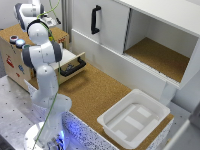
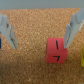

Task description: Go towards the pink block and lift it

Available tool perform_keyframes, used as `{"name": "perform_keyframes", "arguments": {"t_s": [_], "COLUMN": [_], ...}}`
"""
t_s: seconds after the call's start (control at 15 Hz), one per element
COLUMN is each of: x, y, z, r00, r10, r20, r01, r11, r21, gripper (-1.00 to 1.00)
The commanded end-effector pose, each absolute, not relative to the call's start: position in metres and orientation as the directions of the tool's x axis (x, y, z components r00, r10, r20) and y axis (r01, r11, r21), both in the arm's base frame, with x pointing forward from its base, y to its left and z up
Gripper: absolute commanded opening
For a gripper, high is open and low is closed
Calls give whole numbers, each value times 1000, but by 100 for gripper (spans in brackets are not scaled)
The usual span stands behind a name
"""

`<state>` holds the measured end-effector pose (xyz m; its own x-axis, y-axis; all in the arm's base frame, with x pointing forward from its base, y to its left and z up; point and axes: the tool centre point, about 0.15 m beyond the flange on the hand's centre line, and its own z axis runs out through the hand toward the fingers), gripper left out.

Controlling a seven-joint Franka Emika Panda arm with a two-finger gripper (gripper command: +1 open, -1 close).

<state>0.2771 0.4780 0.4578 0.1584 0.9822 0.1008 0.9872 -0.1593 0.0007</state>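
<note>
The pink block [image 2: 57,51], a matte cube with dark markings on its face, is sitting on the speckled cork desk [image 2: 30,30]. The hand [image 2: 42,29] is hanging above it with its fingers [image 2: 75,26] spread apart, the block lying just beside one fingertip and gripped by neither. A yellow block [image 2: 82,55] is peeking in just beyond the pink one.

Pink block [image 2: 56,51]: pink-red with dark line marks on its faces. Bench [image 1: 95,92]: speckled brown cork. Bin [image 1: 134,117], cabinet [image 1: 120,30] and arm [image 1: 42,55]: white; handles black.
</note>
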Motion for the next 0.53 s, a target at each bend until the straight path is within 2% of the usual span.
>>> {"name": "perform_keyframes", "arguments": {"t_s": [0.0, 0.27, 0.47], "x": [284, 286, 287], "y": [491, 486, 484], "z": [440, 447, 494], "r00": [164, 180, 168], "r10": [986, 984, 982], "r20": [7, 17, 90], "r01": [986, 984, 982], "r11": [-164, -180, -175], "r21": [-11, 9, 77], "gripper": [100, 100, 100]}}
